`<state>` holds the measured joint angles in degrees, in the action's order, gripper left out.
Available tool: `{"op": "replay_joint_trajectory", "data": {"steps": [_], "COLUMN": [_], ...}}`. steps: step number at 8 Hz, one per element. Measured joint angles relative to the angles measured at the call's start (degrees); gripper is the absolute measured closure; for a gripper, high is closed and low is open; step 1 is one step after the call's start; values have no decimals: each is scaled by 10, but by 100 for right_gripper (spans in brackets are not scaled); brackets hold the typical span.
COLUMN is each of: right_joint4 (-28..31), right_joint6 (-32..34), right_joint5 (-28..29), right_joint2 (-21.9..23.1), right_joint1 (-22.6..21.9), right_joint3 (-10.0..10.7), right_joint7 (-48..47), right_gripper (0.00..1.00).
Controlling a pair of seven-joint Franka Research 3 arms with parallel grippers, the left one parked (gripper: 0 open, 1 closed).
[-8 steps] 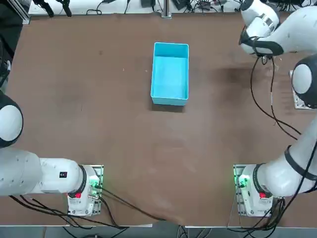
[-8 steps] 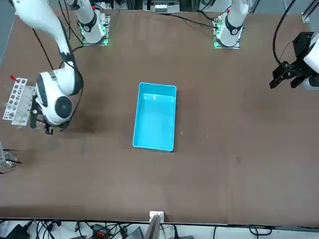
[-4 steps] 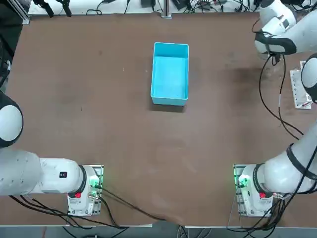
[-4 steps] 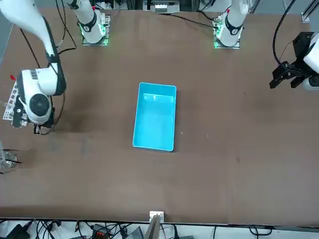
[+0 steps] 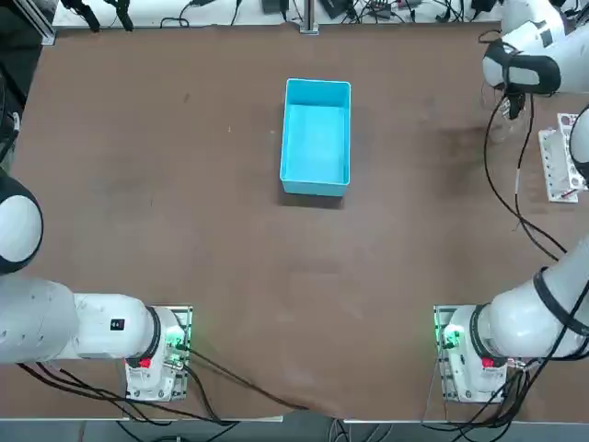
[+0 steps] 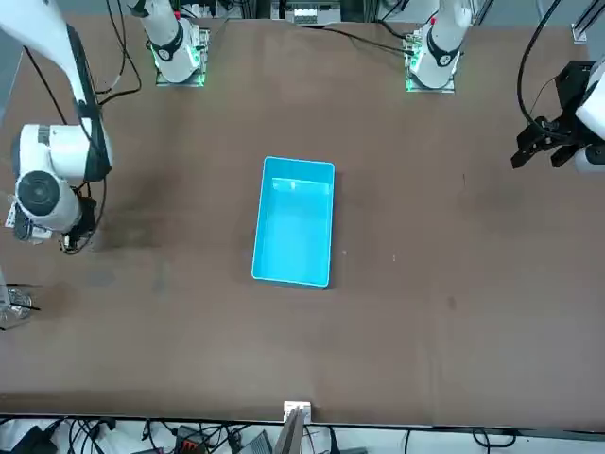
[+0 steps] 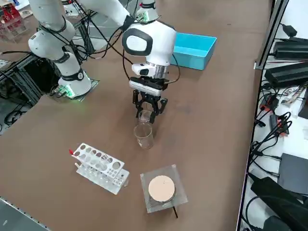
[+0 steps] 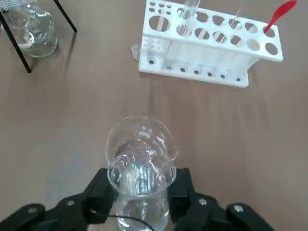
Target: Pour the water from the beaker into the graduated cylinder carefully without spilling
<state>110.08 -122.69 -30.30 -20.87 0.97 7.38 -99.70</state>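
Over the robot's R side of the table, R gripper points down, fingers closed on a small clear glass beaker, one finger each side. Just below, a 2nd clear glass vessel w/ a wide round mouth stands upright on the table; can't tell if it's the grad. cylinder, nor if the two glasses touch. Water level in either: can't tell. Near the 2nd vessel, white holed rack w/ clear tubes in it & a red-tipped item at one end. Beside the rack, apart from it, square mesh pad w/ pale round disc, on black legs; glass flask under it. Blue box well apart, nr table's middle, upright.
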Motion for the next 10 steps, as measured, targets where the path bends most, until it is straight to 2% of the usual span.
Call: {"op": "replay_joint_trajectory", "data": {"steps": [4, 7, 10], "right_joint4": [1, 1, 1], "right_joint6": [0, -6, -19], "right_joint5": [86, 107, 166], "right_joint2": [10, 12, 12], "right_joint1": [19, 34, 49], "right_joint3": [0, 0, 0], "right_joint7": [90, 130, 200], "right_gripper": [40, 40, 40]}}
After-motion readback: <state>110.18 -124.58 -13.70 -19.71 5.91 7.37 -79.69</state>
